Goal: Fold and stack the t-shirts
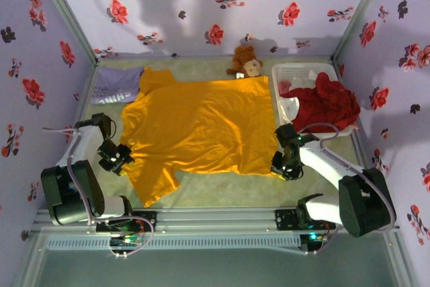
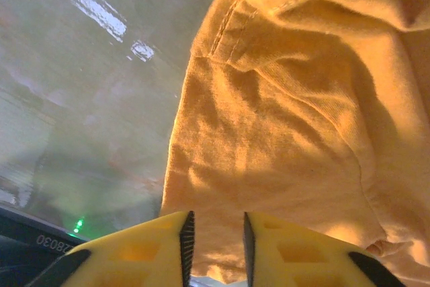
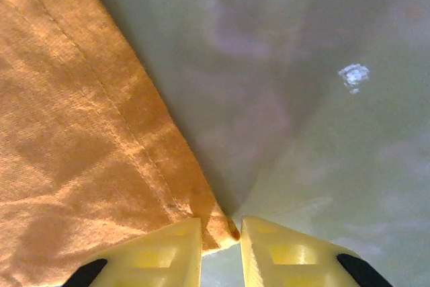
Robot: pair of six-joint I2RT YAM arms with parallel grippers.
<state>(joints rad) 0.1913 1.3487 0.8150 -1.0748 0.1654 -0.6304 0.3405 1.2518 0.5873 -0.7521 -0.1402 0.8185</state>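
On the table point(image 1: 222, 193), the limp, light orange t-shirt point(image 1: 201, 126) is best pinched at its corners. Left fingers point(image 2: 154, 247) and right fingers point(image 3: 168, 253) are narrowly parted, empty.

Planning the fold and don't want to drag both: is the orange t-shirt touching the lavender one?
Touching. The top external view shows a sleeve of the orange t-shirt overlapping the lavender t-shirt, with no gap between them.

Orange tee point(image 1: 198, 126) flat; lavender tee point(image 1: 114, 87) far-left corner.
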